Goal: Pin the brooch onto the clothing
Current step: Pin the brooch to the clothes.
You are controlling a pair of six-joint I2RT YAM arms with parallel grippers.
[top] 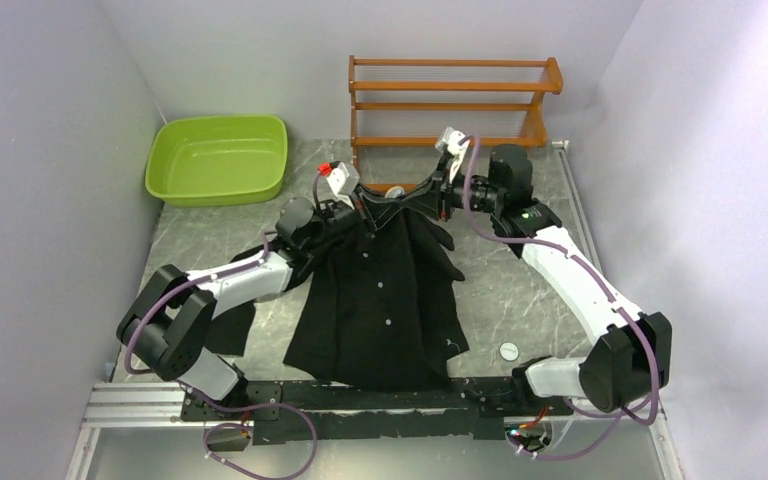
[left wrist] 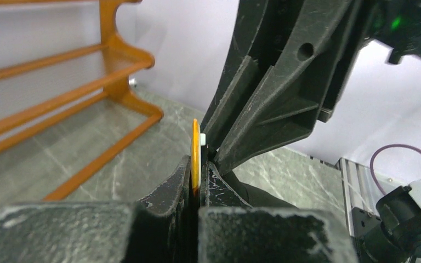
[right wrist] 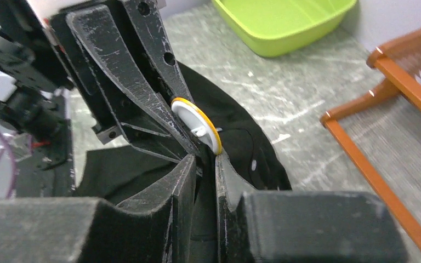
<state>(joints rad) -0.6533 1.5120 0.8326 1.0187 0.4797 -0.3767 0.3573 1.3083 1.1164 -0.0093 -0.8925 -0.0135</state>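
Brooch [left wrist: 195, 143] held edge-on in left claw [left wrist: 198, 174], upper centre of the overhead view.
Its white pin side faces the right claw [right wrist: 208, 160], tip-to-tip just below; that claw is narrow and seems to pinch the shirt [top: 380, 300] collar.

- Brooch [right wrist: 195, 121]: orange-amber rim, white back face.
- Clothing [top: 380, 300]: plain black, with small white buttons.
- Left gripper [left wrist: 194, 183] and right gripper [right wrist: 207, 164]: matt black with pale scuff marks.
- Basin [top: 218, 158]: lime green.
- Rack [top: 450, 100]: orange-brown.
- Table [top: 520, 290]: grey, marbled with pale veins.
- Cable [left wrist: 400, 146]: purple.
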